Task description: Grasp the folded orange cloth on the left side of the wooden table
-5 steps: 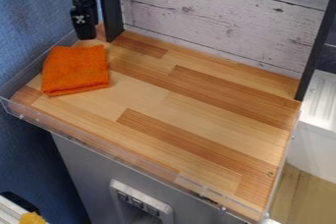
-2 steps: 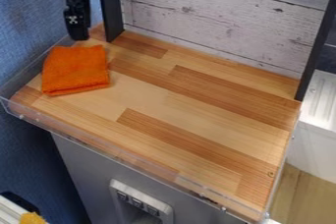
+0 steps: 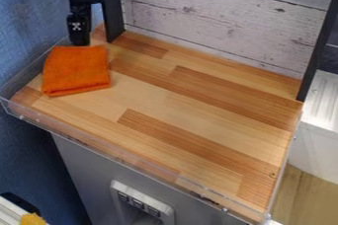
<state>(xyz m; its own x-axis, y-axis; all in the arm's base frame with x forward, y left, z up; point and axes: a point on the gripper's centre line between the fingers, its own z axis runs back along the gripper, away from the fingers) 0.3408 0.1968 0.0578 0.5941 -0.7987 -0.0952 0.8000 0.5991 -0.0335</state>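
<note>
Orange cloth — nearly square — narrower end toward black pincer.

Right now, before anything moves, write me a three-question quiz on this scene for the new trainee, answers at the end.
1. True or false: the orange cloth lies at the right-hand end of the wooden counter as the picture shows it.
2. Which of these is nearest to the claw?
A) the yellow item at bottom left
B) the orange cloth
C) the white tray at far right
3. Fill in the colour: the buttoned box below the counter is ____.

Key: 1 false; 2 B; 3 grey.
</note>
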